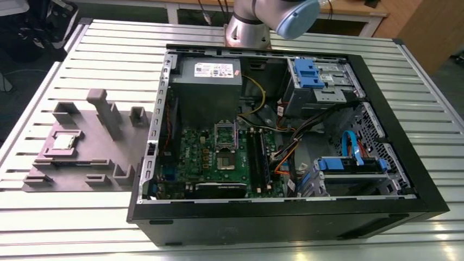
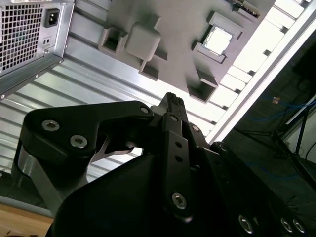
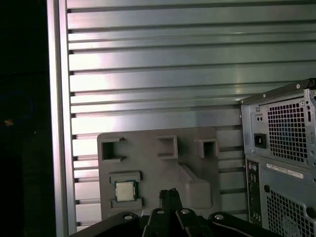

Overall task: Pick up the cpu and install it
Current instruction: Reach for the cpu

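- The cpu is outside the computer case. It lies flat, metal top up, in a shallow pocket of the grey holder plate, and the plate rests on the slatted table just beside the case's rear panel.
- In both wrist views the gripper is outside the case too, over the table on the rear-panel side, with the holder plate ahead of it. It is apart from the cpu and touches nothing.
- Its two fingers look pressed together with only a thin seam between them, and they are pinching nothing.
- The motherboard lies inside the case, well apart from the cpu.
- I'd judge the chip light, stiff and thin. The smooth metal top looks slippery, and the underside is probably delicate.
- The best hold is likely on two opposite edges. In the first wrist view, raised bars border two sides of the pocket and the other two sides look open.
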`<state>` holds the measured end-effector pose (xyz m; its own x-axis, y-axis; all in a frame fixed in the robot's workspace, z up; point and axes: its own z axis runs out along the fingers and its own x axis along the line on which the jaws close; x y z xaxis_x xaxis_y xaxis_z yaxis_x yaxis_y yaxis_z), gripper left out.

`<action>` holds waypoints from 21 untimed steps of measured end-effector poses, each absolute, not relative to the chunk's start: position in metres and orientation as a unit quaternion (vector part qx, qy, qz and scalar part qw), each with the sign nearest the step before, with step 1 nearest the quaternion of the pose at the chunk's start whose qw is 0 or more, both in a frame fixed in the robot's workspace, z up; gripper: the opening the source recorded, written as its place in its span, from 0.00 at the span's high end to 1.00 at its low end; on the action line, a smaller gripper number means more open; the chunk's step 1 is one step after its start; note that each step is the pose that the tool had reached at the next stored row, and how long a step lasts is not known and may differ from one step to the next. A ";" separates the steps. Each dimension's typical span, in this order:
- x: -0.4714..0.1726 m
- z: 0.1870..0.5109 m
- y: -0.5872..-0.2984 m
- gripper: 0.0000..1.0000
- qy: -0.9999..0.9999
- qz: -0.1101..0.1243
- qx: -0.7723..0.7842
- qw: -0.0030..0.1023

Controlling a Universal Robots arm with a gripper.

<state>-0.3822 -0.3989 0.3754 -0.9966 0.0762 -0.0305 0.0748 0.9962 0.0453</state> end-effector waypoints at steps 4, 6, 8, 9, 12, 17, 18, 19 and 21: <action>-0.389 0.374 -0.399 0.90 0.999 0.022 0.038 0.016; -0.392 0.374 -0.399 0.90 0.999 0.022 0.038 0.016; -0.393 0.374 -0.399 0.90 0.999 0.022 0.038 0.016; -0.393 0.374 -0.399 0.90 0.999 0.022 0.038 0.016; -0.393 0.374 -0.399 0.90 0.999 0.022 0.038 0.016; -0.393 0.374 -0.399 0.90 0.999 0.022 0.038 0.016; -0.393 0.374 -0.400 0.90 0.999 0.022 0.038 0.016; -0.393 0.374 -0.400 0.90 0.999 0.022 0.038 0.016; -0.393 0.374 -0.402 0.90 0.999 0.022 0.038 0.016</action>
<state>-0.3932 -0.4017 0.3739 -0.9966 0.0762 -0.0304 0.0748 0.9962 0.0453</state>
